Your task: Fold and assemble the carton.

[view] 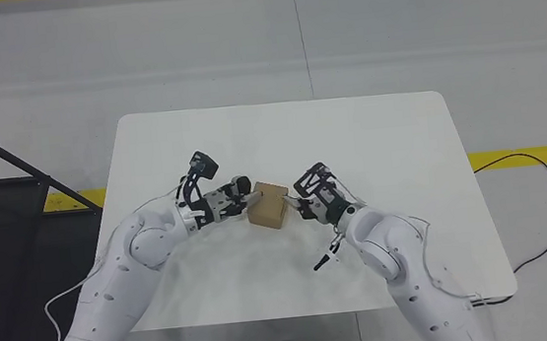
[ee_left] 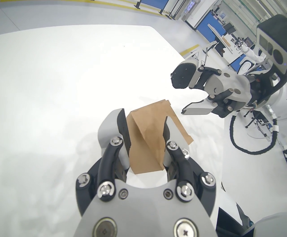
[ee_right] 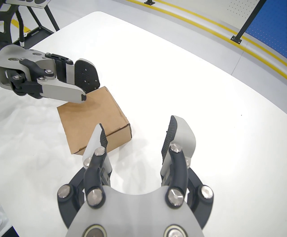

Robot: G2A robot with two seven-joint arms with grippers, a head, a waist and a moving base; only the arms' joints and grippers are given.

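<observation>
**A:** Where's the carton?

**B:** On the table. The left gripper is open by one side of it. The right gripper hangs just beside the opposite side, jaws apart and holding nothing.

**A:** How to do it well?

**B:** I'd anchor with the left and press any loose flap home from the right, without sliding the carton.

**A:** Count?

**B:** One carton, two grippers, one table.

The tabletop is a white, matte rectangular surface with rounded corners. One item rests directly on it: a brown cardboard carton, flaps closed. It sits close to the centre of the surface, slightly toward the robot's left.
</observation>
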